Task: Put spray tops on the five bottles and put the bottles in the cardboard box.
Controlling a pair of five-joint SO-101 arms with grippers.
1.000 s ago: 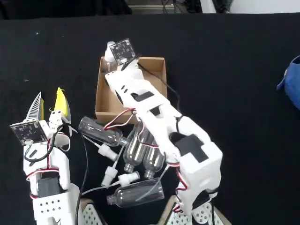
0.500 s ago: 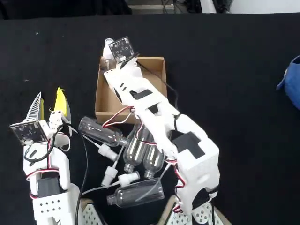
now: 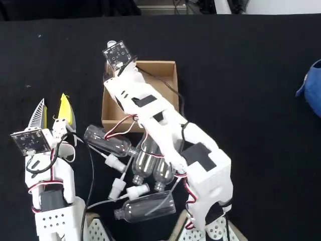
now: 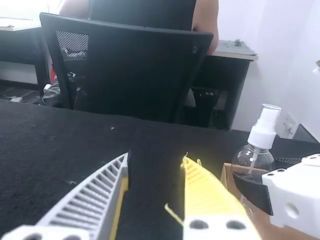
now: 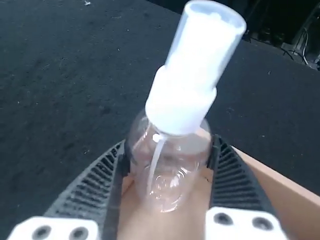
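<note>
At the lower left of the high view, the left gripper (image 3: 51,108) is held above the black table (image 3: 251,125) with its white and yellow fingers spread apart, holding nothing. It points towards the top of the frame, away from the work.

In the lower centre lie four clear plastic bottles without tops (image 3: 108,140), all on their sides, with loose white spray tops (image 3: 117,163) among them.

Above them sits the brown cardboard box (image 3: 163,80). The right arm stretches across it to its upper-left corner. There the right gripper (image 5: 169,155) is opening around the clear bottle fitted with a white spray top (image 5: 175,125).

That bottle stands upright, its long axis vertical and its nozzle up. Cardboard shows under its base. Whether it touches the box floor is hidden. The next move is probably to close the fingers again, with the box lying straight below the right gripper.
</note>
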